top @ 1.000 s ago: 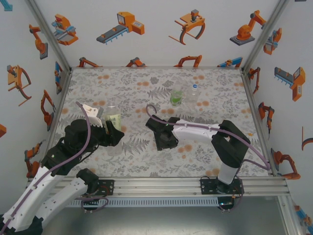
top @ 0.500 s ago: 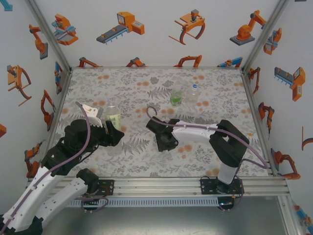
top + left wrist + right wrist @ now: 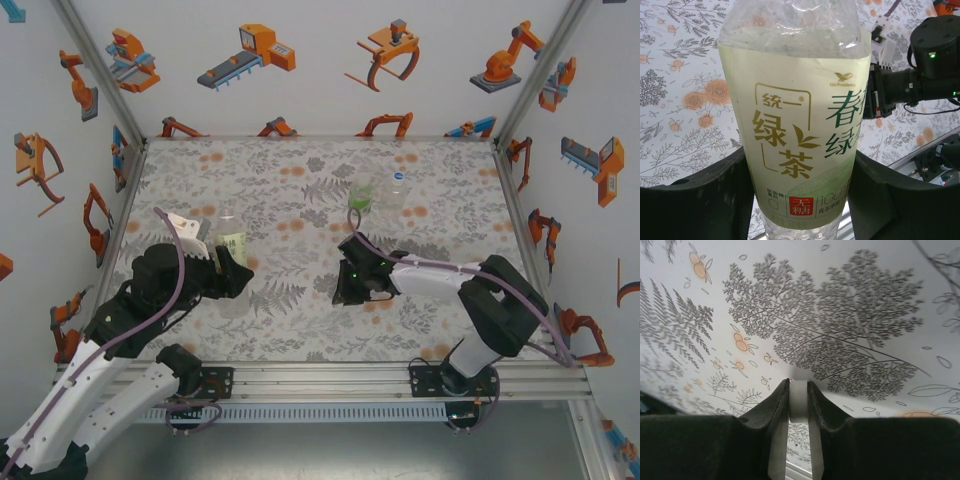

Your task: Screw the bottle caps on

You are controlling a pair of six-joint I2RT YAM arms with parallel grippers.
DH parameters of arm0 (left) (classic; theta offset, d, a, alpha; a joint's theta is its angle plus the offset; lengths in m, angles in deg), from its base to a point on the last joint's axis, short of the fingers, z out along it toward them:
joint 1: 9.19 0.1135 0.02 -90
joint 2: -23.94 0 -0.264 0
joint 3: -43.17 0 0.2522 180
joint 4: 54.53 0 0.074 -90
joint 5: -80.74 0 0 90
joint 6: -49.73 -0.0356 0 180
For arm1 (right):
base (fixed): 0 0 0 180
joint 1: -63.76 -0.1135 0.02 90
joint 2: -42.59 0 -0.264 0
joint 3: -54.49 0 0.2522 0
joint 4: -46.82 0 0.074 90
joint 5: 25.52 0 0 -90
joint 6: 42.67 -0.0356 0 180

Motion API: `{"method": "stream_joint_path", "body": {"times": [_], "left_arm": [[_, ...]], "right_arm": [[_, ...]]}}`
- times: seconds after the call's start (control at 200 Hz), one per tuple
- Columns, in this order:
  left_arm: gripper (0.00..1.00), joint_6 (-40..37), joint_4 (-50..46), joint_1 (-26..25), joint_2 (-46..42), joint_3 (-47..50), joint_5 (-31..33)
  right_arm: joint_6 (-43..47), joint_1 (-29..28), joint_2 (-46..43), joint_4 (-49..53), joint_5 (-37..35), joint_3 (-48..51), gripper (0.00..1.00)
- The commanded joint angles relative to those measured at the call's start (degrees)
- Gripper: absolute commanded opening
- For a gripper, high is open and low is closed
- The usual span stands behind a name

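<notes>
My left gripper [image 3: 228,268] is shut on the bottle with the yellow-green label [image 3: 232,243], held upright at the left of the table. In the left wrist view that bottle [image 3: 795,115] stands between my two black fingers [image 3: 715,195], its neck out of frame. My right gripper [image 3: 347,287] points down at the mat in the middle. In the right wrist view it [image 3: 798,390] is closing on a small white bottle cap [image 3: 798,402], edge-on just above the floral mat. Two more bottles stand at the back: a green-labelled one [image 3: 360,198] and a nearly plain one [image 3: 397,190].
The floral mat [image 3: 300,180] covers the table, walled by printed panels on three sides. An aluminium rail [image 3: 330,375] runs along the near edge. The right arm [image 3: 920,85] shows beyond the held bottle in the left wrist view.
The right gripper is closing on the white cap and has shifted slightly right, its elbow swinging right. The left arm and its bottle have not moved.
</notes>
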Motion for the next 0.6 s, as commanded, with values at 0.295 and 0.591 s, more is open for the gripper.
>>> {"method": "stream_joint_path", "body": {"times": [0.295,0.591], "left_arm": [[0.14,1.08,2.06,0.17,1.04,-0.72,-0.65],[0.14,1.27,2.22,0.25,0.55,-0.28,-0.60]], "right_arm": [[1.94,7.36,-7.65,10.85,-5.50,7.72,0.38],[4.37,7.01,-7.81,17.84,-8.21,-2.28,0.44]]}}
